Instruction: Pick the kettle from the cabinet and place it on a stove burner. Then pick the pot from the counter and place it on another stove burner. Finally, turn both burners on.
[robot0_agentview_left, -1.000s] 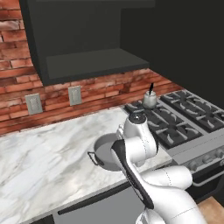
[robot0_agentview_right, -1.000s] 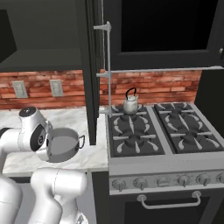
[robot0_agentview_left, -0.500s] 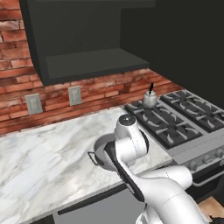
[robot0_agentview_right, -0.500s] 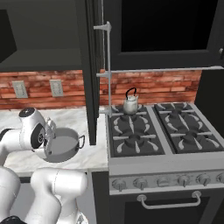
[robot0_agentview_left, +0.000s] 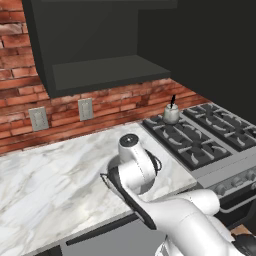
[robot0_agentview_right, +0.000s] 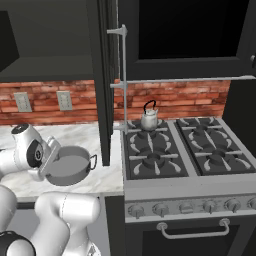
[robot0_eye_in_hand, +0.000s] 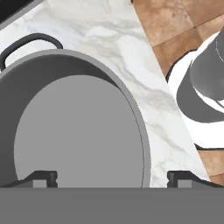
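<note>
The kettle (robot0_agentview_right: 149, 119) is set on a rear burner (robot0_agentview_right: 148, 129); the pot (robot0_eye_in_hand: 74, 127), apparently unlifted, lies beneath the spread gripper (robot0_eye_in_hand: 112, 178); knobs remain unturned.

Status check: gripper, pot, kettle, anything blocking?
Gripper open, straddling the pot rim, nothing held. Pot on counter. Kettle on rear burner. No obstruction seen.
</note>
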